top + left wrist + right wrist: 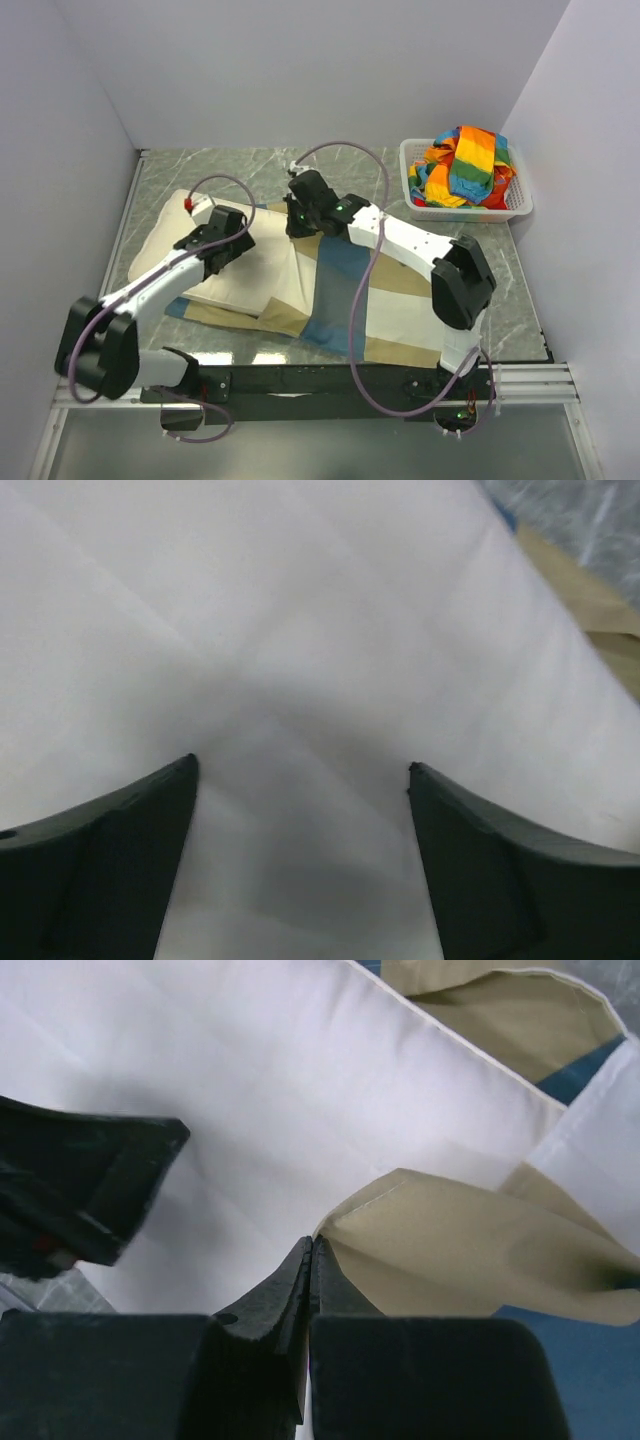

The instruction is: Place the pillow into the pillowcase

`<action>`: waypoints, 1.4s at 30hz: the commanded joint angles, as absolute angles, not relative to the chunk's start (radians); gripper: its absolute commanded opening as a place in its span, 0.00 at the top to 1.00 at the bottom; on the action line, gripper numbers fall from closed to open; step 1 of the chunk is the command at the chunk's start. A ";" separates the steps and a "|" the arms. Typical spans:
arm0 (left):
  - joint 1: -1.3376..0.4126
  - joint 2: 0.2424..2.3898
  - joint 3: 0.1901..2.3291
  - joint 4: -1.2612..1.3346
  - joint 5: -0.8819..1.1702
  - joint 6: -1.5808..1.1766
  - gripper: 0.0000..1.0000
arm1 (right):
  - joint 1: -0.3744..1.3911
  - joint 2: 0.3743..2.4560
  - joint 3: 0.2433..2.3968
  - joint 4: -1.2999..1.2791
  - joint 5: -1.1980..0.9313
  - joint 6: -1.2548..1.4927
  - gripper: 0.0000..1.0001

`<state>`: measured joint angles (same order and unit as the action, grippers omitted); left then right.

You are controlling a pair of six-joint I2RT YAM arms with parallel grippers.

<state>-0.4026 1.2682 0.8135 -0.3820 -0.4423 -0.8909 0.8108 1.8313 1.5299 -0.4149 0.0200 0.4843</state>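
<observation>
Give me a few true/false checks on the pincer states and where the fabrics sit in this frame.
1. The left pincer is open over the pillow. True.
2. The right pincer is open and empty. False: its jaws are shut on a tan edge of the pillowcase.
3. The rainbow-striped cloth lies in the white basket. True.
4. The pillow is fully inside the pillowcase. False: in the top view much of its white fabric lies bare, left of the case.
</observation>
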 commanded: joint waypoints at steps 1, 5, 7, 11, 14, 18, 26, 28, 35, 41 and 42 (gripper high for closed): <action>-0.405 1.400 0.787 -0.306 -0.379 -0.876 0.35 | 0.807 1.919 1.646 -0.451 0.041 0.453 1.00; -0.426 1.457 0.791 -0.219 -0.261 -0.893 0.99 | 0.807 1.957 1.690 -0.468 0.044 0.446 1.00; -0.480 1.422 0.805 -0.216 -0.252 -0.919 0.99 | 0.805 1.974 1.718 -0.482 0.052 0.442 1.00; -0.606 1.332 0.867 -0.270 -0.291 -1.023 0.99 | 0.807 2.011 1.798 -0.528 0.067 0.433 1.00; -0.676 1.272 0.868 -0.276 -0.334 -1.127 0.99 | 0.822 2.026 1.845 -0.546 0.071 0.439 1.00; -0.684 1.240 0.857 -0.325 -0.418 -1.192 0.99 | 0.828 2.039 1.856 -0.552 0.097 0.451 1.00; -0.386 1.088 0.891 -0.503 -0.512 -1.074 0.12 | 0.827 1.967 1.717 -0.491 0.094 0.474 1.00; -0.254 1.059 0.873 -0.503 -0.546 -1.007 0.06 | 0.831 1.950 1.666 -0.465 0.087 0.479 1.00; 0.130 1.190 0.881 -0.430 -0.569 -0.888 0.01 | 0.833 1.862 1.531 -0.402 0.061 0.485 1.00; 0.293 1.522 0.968 -0.336 -0.319 -0.803 0.09 | 0.844 1.815 1.505 -0.406 0.060 0.459 1.00; 0.290 1.567 1.010 -0.344 -0.287 -0.798 0.12 | 0.851 1.809 1.511 -0.410 0.067 0.451 1.00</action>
